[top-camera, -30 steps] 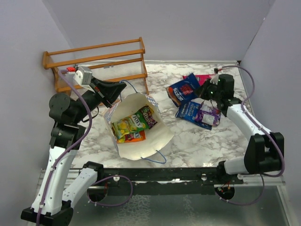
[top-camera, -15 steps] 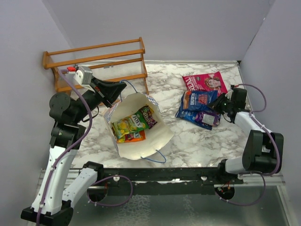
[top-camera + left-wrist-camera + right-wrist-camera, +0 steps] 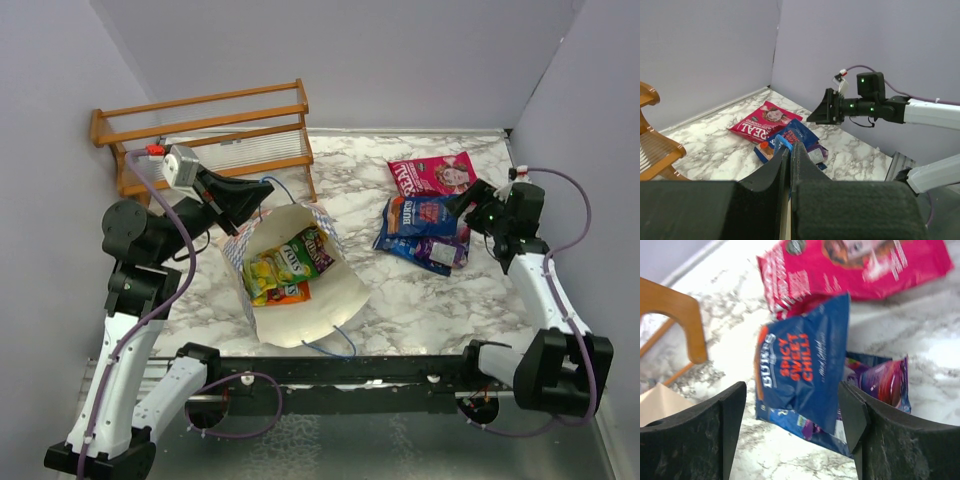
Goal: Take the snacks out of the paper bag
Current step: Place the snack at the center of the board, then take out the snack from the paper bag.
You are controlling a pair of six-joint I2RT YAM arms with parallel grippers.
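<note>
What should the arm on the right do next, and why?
Probably swing the right gripper, open and empty by the packets already out, across to the paper bag. The left gripper pinches the bag's blue handle, holding it open, and yellow, green and orange candy packs lie inside.

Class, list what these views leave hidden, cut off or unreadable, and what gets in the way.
Top view: anything deeper in the paper bag; the top candy packs and bag wall cover it.
Top view: most of the purple packet, under the blue packet.
Left wrist view: the bag's inside, blocked by the left gripper.
Right wrist view: the pink packet, print blurred and cut by the top edge.
</note>
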